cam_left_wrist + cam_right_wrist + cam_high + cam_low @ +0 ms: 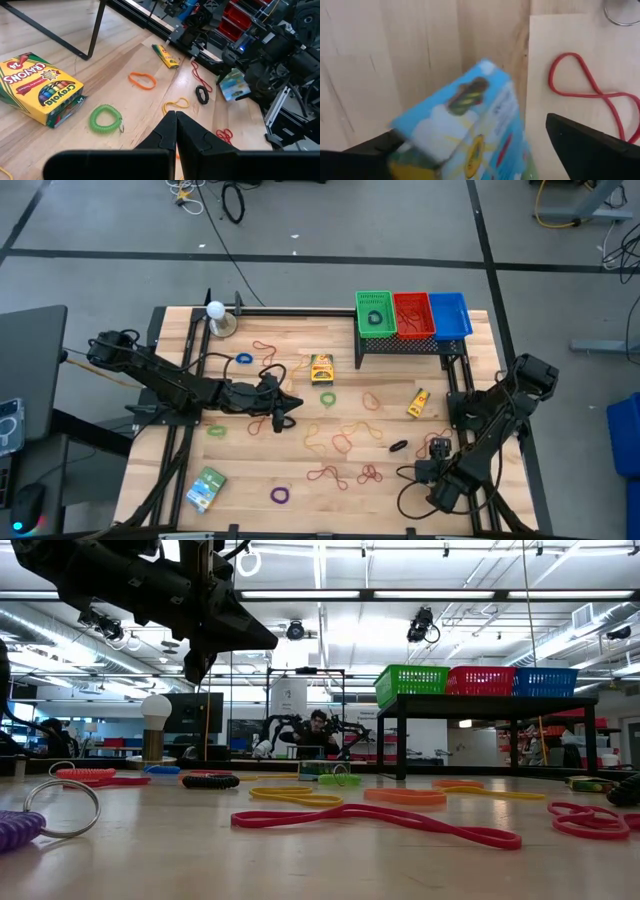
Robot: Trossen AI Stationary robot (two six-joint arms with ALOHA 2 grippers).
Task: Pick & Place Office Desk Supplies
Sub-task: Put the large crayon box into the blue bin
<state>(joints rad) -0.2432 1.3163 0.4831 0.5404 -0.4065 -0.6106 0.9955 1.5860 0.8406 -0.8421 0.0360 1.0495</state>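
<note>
Wooden slats carry the whole scatter: rubber-band loops in red, orange and yellow lie loose across the table (300, 490), spread wide so each one can be taken singly. Up at the far edge, 3 baskets sit on a black stand, green (375, 314), red (413, 315) and blue (449, 315), raised clear of the clutter and, one judges, the drop-off for the sorting.

Out over mid-table reaches the left gripper (284, 408), and its fingers are pressed tight together with nothing visible between them. Its wrist camera looks past them to the yellow crayon box (40, 87), lying flat beside a green coiled ring (105, 118), with an orange loop (142, 80) and a smaller yellow crayon box farther on. That looks like a pose for lining up on a target, not a grip.

Now the right gripper (437, 457), low at the near right corner: its jaws stand as wide as they go, flanking a green-blue packet (465, 135) that fills the space between the 2 dark fingers. Whether the pads touch it cannot be told; the packet is tilted and smeared. A red loop (592, 90) lies just beside it on the wood.

A 2nd packet (206, 488) rests near the front left. The white ball on its metal base (216, 312) stands at the back. From the low camera, the right arm's work is not visible.
</note>
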